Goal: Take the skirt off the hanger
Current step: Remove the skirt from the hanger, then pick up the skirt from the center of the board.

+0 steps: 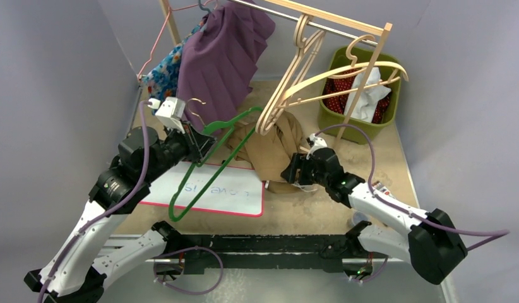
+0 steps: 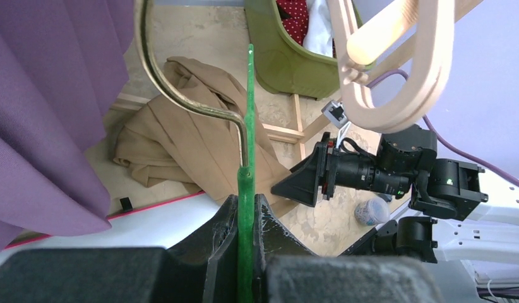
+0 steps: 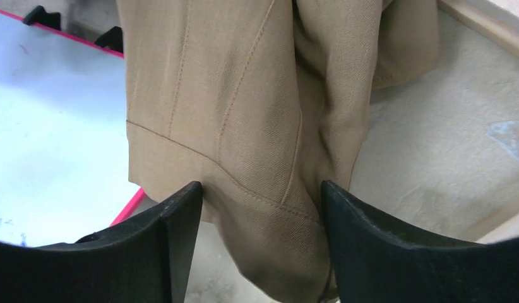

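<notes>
My left claw [image 2: 245, 211] is clamped fully shut on the green hanger [image 2: 250, 95], pinching it at the neck just below its wire hook [image 2: 145, 44]. I judge that grip is there to hold the frame steady and lifted clear of the cloth, since the hook hangs on nothing and the frame slants down from the claw over the whiteboard [image 3: 48, 126]. My right claw [image 3: 260, 186] stands wide open with nothing gripped. Its 2 fingers are low and straddle a fold of the tan skirt [image 3: 244, 95], which fills the gap between them without being pinched, as far as I can tell. The skirt lies heaped on the worktop [image 3: 434, 145] straight ahead of that claw, with 1 edge lapping the whiteboard on the side toward my left claw. From the left claw it sits ahead and below, apart from the green frame. No part of it looks threaded on the hanger, so I judge the removal essentially done, with the right claw placed low only to part from the cloth or settle it. Further out, a purple garment [image 2: 48, 113] hangs just beside the left claw, wooden hangers [image 2: 380, 113] dangle above the skirt, and a green bin [image 2: 288, 69] of clothes stands beyond.
</notes>
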You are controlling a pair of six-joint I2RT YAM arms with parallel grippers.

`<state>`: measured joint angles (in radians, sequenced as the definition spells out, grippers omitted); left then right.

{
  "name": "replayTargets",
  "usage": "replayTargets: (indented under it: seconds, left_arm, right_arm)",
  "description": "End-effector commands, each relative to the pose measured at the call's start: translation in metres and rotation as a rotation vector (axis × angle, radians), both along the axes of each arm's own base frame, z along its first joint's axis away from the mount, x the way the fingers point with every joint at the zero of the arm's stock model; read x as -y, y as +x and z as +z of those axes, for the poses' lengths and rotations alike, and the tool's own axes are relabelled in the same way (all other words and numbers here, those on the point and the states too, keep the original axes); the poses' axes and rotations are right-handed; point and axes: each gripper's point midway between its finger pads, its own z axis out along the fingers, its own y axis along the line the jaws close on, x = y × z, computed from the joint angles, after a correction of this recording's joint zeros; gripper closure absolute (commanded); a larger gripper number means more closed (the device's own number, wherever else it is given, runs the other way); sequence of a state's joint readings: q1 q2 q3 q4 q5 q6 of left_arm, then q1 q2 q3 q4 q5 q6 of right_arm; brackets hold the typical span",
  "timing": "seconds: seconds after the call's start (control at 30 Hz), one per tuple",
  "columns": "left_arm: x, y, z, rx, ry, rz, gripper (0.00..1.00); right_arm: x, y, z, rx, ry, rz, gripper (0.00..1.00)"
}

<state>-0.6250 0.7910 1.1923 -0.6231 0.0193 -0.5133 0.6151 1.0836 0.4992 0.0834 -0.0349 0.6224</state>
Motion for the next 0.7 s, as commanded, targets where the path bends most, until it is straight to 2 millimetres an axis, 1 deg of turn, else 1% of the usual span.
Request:
replayTargets:
  seconds: [0.0,0.07,0.13,0.17,0.23,0.3,0.33,0.37,0.43,0.57,0.63,0.67]
  left_arm:
    - [-0.003,-0.002,0.014,0.045,-0.047,0.017,1.0]
    - [-0.002,-0.001,0.013,0.045,-0.045,0.011,1.0]
    - [0.001,0.0,0.013,0.045,-0.042,0.002,1.0]
    - [0.001,0.0,0.013,0.046,-0.042,-0.001,1.0]
    - [0.001,-0.001,0.016,0.052,-0.042,-0.004,1.0]
    - [0.0,-0.001,0.018,0.06,-0.042,-0.001,1.0]
    - [-0.001,-0.001,0.017,0.061,-0.039,0.002,1.0]
    - [-0.002,-0.002,0.018,0.062,-0.038,0.006,1.0]
    - [-0.004,-0.002,0.017,0.064,-0.034,0.011,1.0]
    - [-0.006,-0.002,0.017,0.069,-0.034,0.018,1.0]
    - [-0.007,-0.003,0.019,0.072,-0.035,0.019,1.0]
    - [-0.006,-0.003,0.019,0.07,-0.035,0.018,1.0]
  right_arm:
    - [-0.019,0.0,0.018,0.039,0.108,0.057,0.41]
    - [-0.018,0.0,0.026,0.056,0.125,0.051,0.68]
    - [-0.013,0.003,0.036,0.078,0.12,0.02,0.98]
    - [-0.007,0.004,0.043,0.092,0.105,-0.007,1.0]
    - [0.007,0.006,0.067,0.154,0.09,-0.051,1.0]
    - [0.023,0.006,0.096,0.228,0.068,-0.101,1.0]
    - [0.032,0.006,0.114,0.275,0.064,-0.127,1.0]
    - [0.042,0.007,0.139,0.339,0.064,-0.161,1.0]
    - [0.063,0.004,0.177,0.445,0.049,-0.211,1.0]
    - [0.108,-0.008,0.258,0.645,0.016,-0.337,1.0]
    - [0.124,-0.017,0.296,0.734,0.015,-0.371,1.0]
    - [0.131,-0.02,0.31,0.763,0.014,-0.39,1.0]
